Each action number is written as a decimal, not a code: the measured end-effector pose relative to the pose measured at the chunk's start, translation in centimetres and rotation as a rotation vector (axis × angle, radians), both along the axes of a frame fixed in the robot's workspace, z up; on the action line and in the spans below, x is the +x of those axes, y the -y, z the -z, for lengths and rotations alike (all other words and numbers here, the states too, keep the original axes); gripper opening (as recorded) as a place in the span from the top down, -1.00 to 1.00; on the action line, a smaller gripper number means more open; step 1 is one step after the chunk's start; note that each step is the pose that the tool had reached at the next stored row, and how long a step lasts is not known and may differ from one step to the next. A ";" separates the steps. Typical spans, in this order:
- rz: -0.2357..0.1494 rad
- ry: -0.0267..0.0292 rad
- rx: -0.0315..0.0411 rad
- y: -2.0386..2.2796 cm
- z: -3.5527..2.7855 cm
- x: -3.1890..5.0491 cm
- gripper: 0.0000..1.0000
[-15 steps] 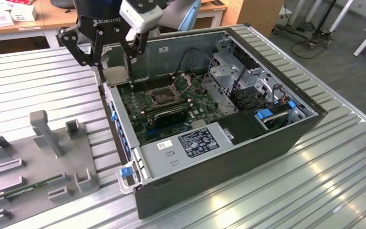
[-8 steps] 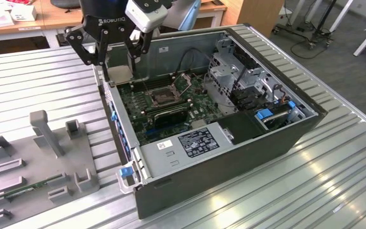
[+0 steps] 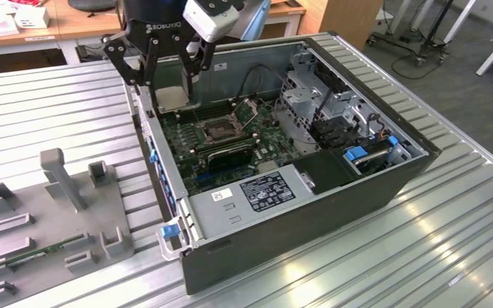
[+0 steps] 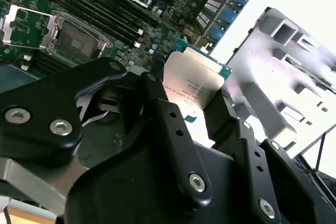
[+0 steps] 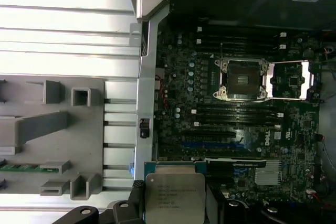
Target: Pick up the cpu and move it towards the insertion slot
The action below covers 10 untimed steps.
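Ribbed metal tabletop carries an open computer case and a grey tray. Above the case's far edge the gripper has its jaws closed on the cpu, held clear of the slot on the green board below.

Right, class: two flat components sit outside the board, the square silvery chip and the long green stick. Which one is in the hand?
The cpu, the square silvery chip: the hand is shut on it above the computer case, while the green memory stick lies in the grey tray.

Grey tray beside computer case
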<state>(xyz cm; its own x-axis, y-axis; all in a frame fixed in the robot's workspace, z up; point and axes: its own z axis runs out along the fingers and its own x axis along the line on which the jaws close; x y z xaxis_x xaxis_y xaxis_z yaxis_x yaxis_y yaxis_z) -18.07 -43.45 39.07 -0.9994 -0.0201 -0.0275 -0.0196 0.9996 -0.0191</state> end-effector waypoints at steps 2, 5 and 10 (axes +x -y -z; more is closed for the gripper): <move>0.000 0.0000 -0.0001 -0.01 0.00 0.49 -0.09; 0.000 0.0000 0.0000 -0.03 0.02 1.41 -0.09; 0.000 0.0000 -0.0001 -0.06 0.03 3.24 -0.09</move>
